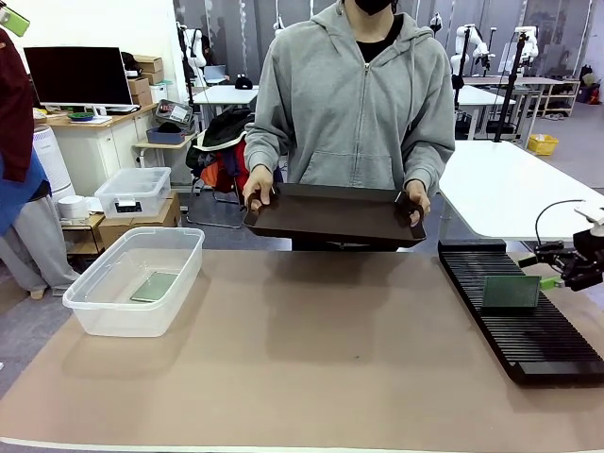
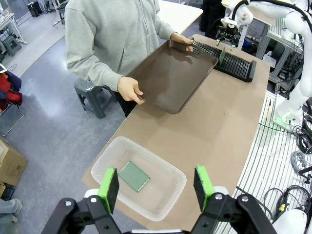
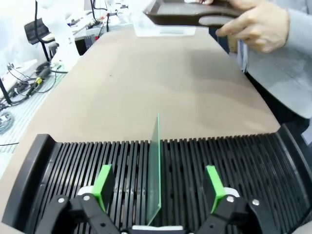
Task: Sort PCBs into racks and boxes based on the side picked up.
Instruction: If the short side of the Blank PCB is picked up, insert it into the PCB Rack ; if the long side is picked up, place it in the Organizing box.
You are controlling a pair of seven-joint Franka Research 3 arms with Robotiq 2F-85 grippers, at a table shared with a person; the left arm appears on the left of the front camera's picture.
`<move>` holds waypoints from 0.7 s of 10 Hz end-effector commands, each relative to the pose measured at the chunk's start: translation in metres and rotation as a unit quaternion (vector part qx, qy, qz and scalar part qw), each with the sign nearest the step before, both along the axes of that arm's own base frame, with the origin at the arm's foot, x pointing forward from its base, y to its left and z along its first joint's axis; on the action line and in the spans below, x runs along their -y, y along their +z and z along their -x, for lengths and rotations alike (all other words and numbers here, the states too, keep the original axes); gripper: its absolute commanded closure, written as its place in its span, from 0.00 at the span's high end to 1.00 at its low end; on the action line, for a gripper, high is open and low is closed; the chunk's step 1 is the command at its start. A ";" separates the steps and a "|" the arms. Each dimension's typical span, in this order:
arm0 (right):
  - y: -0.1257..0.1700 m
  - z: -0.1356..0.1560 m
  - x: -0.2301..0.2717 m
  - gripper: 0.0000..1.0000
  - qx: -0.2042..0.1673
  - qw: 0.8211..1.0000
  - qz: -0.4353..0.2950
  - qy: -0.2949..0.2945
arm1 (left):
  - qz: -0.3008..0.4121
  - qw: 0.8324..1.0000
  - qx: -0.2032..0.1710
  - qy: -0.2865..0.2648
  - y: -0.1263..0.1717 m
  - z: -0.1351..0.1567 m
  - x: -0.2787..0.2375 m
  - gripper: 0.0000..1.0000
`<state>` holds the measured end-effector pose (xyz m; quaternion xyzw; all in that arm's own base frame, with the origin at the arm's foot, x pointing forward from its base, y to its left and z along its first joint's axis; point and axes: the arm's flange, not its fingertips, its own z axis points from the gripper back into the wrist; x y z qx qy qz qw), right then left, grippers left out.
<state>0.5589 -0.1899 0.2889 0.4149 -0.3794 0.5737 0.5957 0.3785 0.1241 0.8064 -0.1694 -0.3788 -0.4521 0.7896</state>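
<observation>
Counter state: right pincer (image 3: 158,202) spread around PCB (image 3: 155,165) upright in rack (image 3: 243,161); retreating crooked could tip it. Left pincer (image 2: 156,187) spread, empty.

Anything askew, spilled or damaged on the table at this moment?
Nothing stands out. One PCB stands upright in a slot of the black rack, the other lies flat in the clear tub, both intact.
</observation>
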 end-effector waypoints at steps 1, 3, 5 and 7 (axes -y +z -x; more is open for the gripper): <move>0.026 -0.002 0.001 1.00 -0.003 1.000 0.002 0.009 | 0.001 1.000 -0.002 0.005 -0.001 0.001 0.002 0.83; 0.049 -0.003 0.001 1.00 0.022 0.999 0.023 0.014 | 0.001 1.000 -0.002 0.005 -0.001 0.001 0.002 0.83; 0.041 -0.006 0.002 1.00 0.026 1.000 0.011 0.010 | 0.001 1.000 -0.002 0.005 -0.001 0.001 0.002 0.83; 0.041 -0.006 0.002 1.00 0.026 1.000 0.011 0.010 | 0.001 1.000 -0.002 0.005 -0.001 0.001 0.002 0.83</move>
